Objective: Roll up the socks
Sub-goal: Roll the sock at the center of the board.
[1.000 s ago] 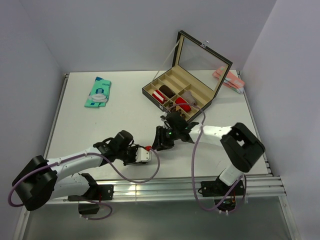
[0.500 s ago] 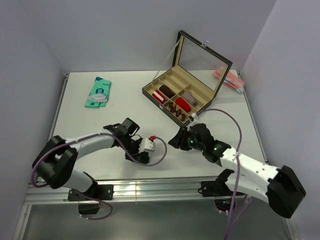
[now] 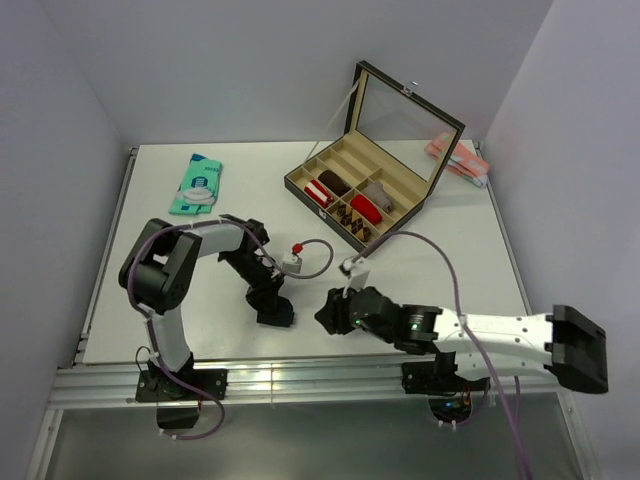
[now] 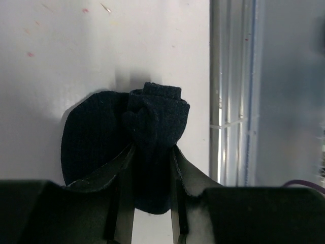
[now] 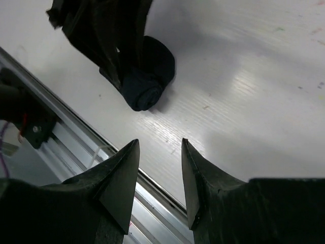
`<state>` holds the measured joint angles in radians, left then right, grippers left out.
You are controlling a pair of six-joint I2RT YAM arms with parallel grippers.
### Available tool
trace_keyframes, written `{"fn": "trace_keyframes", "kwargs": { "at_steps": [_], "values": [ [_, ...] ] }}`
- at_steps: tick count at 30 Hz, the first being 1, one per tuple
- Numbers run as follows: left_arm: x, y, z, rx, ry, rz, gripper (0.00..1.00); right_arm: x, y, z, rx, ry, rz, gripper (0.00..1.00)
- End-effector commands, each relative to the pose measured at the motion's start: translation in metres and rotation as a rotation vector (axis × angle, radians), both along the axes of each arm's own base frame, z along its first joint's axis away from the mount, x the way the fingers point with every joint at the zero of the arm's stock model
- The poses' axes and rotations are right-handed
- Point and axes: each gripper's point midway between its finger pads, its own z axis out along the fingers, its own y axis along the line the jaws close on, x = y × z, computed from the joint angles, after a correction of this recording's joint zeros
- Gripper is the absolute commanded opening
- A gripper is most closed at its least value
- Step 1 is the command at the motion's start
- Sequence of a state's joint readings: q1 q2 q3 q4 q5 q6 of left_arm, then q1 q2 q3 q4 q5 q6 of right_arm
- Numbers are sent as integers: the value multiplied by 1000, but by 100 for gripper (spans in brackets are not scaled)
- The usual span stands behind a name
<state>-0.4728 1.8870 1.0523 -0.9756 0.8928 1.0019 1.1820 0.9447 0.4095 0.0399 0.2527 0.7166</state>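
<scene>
Standing at the front of the rig, I see a white table shut in by pale lilac walls on three sides, with a ribbed aluminium rail running along its near edge. The tabletop is glossy enough to throw back the room light, and a few tiny coloured specks dot it.

Close to that rail, left of centre, lies the navy sock, wound into a stubby roll. The left gripper is clamped on it, one finger pressed against each side of the bundle. A flat dark flap spreads on the table beside the roll. From here I cannot tell whether it is the loose end of the same sock or a second one underneath.

The right gripper hangs low just to the right of the roll and apart from it, its jaws spread with only bare table between them.

Farther back, right of centre, an open compartment box stands with its clear lid raised, and red rolls sit in its sections. A teal packet lies flat towards the far left, and something pink rests by the far right wall.
</scene>
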Motion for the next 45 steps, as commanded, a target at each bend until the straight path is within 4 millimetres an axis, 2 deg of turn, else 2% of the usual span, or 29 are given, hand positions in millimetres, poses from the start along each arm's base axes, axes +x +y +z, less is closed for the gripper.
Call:
{"fn": "trace_keyframes", "kwargs": {
  "at_steps": [1,2,3,4,5,6,7,9,10,11,12,18,20,21,23,25,29,35,38,41,42,45],
  "values": [
    [-19,51,-43,233,8,-142,15,11,32,34,-61,-197,11,46],
    [-20,52,-47,243,20,-144,15,6,41,33,-104,-236,61,46],
    [-20,53,-48,248,20,-147,15,-5,52,18,-175,-244,115,48],
    [-22,54,-48,250,33,-152,15,-7,66,28,-174,-266,133,50],
    [-23,54,-50,252,44,-154,15,-10,73,23,-215,-288,171,51],
    [-21,53,-49,252,45,-154,15,-14,80,9,-267,-287,208,52],
    [-21,53,-49,257,49,-156,15,-14,91,15,-271,-299,223,52],
    [-19,53,-50,264,51,-155,15,-18,101,9,-321,-313,277,53],
    [-17,54,-50,269,50,-155,15,-21,106,-3,-363,-309,306,53],
    [-19,54,-50,277,69,-158,15,-23,115,3,-362,-322,330,54],
    [-17,53,-50,276,69,-153,15,-26,119,0,-370,-322,350,55],
    [-13,53,-52,288,69,-146,16,-35,129,-31,-495,-307,465,58],
    [-12,52,-53,295,69,-141,16,-34,134,-31,-511,-320,476,59],
    [-10,52,-52,297,66,-139,15,-34,133,-41,-544,-317,479,60],
    [-8,51,-52,299,71,-141,15,-33,139,-41,-558,-326,483,60],
    [-6,50,-53,305,82,-140,15,-34,143,-54,-603,-328,498,60],
    [-5,51,-53,313,79,-140,15,-36,146,-62,-610,-322,509,61],
    [-1,46,-51,308,85,-127,23,-34,147,-79,-645,-307,498,59],
    [-1,44,-49,298,95,-121,30,-31,146,-84,-659,-305,478,51],
    [-2,40,-44,273,105,-122,38,-27,140,-92,-690,-295,456,23],
    [-2,37,-39,257,117,-117,39,-26,139,-92,-691,-293,452,10],
    [5,31,-36,238,98,-102,39,-26,135,-93,-685,-276,453,7]
  ]
}}
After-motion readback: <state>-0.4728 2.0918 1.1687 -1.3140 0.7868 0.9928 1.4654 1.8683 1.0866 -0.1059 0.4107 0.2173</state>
